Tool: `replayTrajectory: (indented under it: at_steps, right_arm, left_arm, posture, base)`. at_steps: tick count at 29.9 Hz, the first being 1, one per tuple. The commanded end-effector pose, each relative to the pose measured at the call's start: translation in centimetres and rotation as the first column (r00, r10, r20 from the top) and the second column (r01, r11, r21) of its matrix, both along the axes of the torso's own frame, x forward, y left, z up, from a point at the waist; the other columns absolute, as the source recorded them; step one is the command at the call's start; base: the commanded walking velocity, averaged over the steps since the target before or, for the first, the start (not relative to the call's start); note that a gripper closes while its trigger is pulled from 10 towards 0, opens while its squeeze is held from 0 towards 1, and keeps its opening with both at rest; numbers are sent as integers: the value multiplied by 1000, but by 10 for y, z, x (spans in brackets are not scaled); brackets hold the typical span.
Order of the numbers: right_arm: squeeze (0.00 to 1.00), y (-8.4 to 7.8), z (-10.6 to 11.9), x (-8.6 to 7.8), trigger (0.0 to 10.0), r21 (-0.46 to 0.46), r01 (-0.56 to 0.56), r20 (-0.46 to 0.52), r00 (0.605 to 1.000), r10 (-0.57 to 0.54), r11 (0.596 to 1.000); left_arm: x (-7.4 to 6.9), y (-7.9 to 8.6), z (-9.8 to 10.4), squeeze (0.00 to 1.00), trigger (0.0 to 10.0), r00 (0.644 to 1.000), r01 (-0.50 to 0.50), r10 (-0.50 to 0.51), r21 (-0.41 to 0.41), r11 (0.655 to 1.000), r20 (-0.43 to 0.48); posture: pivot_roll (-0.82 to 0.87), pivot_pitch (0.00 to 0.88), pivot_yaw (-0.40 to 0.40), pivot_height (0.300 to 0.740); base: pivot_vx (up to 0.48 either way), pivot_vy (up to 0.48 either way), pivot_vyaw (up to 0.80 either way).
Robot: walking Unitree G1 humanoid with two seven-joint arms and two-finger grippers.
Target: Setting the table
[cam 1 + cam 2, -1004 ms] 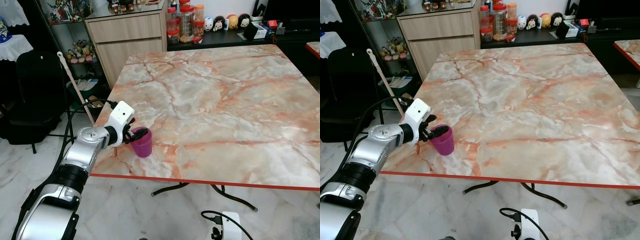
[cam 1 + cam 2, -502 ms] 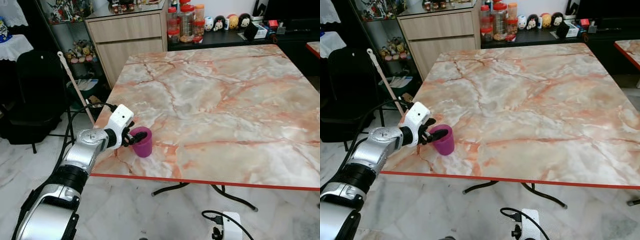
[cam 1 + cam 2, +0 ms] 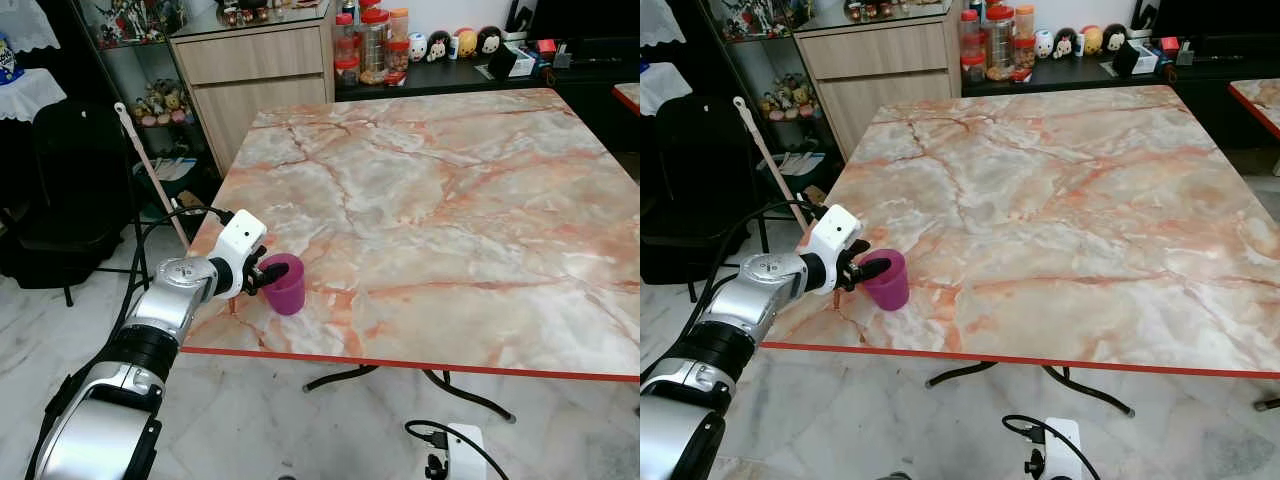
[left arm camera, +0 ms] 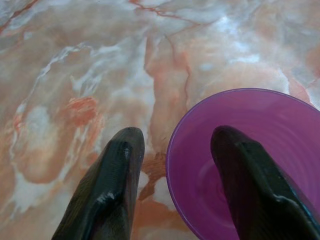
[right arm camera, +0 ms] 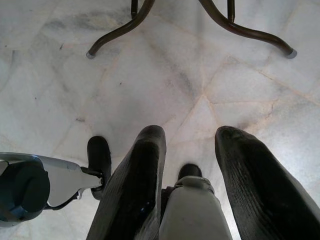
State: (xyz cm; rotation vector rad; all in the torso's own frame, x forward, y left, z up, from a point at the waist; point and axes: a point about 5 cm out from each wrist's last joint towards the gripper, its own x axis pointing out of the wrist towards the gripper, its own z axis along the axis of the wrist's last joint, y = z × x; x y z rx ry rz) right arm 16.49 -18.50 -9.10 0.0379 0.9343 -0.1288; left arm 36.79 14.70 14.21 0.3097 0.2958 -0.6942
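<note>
Purple plastic cup [image 3: 285, 283] stands upright on the marble table [image 3: 440, 200], near the red front edge at the table's left corner. Left gripper [image 3: 262, 276] straddles the cup rim with fingers apart, one finger [image 4: 250, 185] inside the cup, the other outside, not clamped. Right gripper [image 5: 187, 175] hangs open over the floor below the table.

Risk: pulling back with a finger inside could hook the rim and tip the cup or drag it off the near edge.

Versus a second ago: cup sits in much the same spot; the gripper has moved down slightly.
</note>
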Motion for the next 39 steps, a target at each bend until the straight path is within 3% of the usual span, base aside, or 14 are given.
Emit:
replayTrajectory:
  at_steps: [1, 17, 30, 31, 33, 35, 38, 39]
  right_arm:
    - [0, 2, 0, 0, 10000, 10, 11, 3, 1000, -11, 1000]
    - [0, 2, 0, 1, 10000, 12, 15, 9, 1000, -15, 1000]
    - [0, 1, 0, 1, 10000, 13, 15, 11, 1000, -15, 1000]
    - [0, 1, 0, 0, 10000, 13, 14, 9, 1000, -14, 1000]
    - [0, 1, 0, -1, 10000, 14, 13, 7, 1000, -13, 1000]
    - [0, 2, 0, -1, 10000, 15, 14, 7, 1000, -14, 1000]
    - [0, 2, -1, -2, 10000, 15, 10, 5, 1000, -10, 1000]
    - [0, 2, -1, -2, 10000, 15, 10, 5, 1000, -10, 1000]
  left_arm:
    - [2, 4, 2, 0, 0, 1000, -5, 6, 20, 1000, -6]
    - [-3, 2, -5, 0, 0, 999, 35, -33, 45, 998, -32]
    - [-3, 5, -2, 0, 353, 999, 18, -19, -17, 1000, -30]
    - [-3, 5, -1, 0, 9804, 999, 12, -13, -25, 1000, -29]
    - [-4, 8, -1, 0, 10000, 1000, -18, 17, -65, 998, -24]
    - [-4, 12, 1, 0, 10000, 995, -96, 98, -171, 981, 3]
    - [-7, 21, -2, 0, 10000, 964, -250, 267, -323, 913, 9]
    - [-7, 21, -2, 0, 10000, 964, -250, 267, -323, 913, 9]
  posture:
    - [66, 7, 131, 712]
    - [60, 15, 131, 712]
    - [60, 16, 127, 712]
    - [60, 16, 128, 712]
    - [58, 12, 131, 712]
    - [54, 9, 133, 712]
    - [58, 5, 133, 712]
    - [58, 5, 133, 712]
  base:
    - [0, 0, 0]
    - [0, 0, 0]
    - [0, 0, 0]
    - [0, 0, 0]
    - [0, 0, 0]
    - [0, 0, 0]
    - [0, 0, 0]
    - [0, 0, 0]
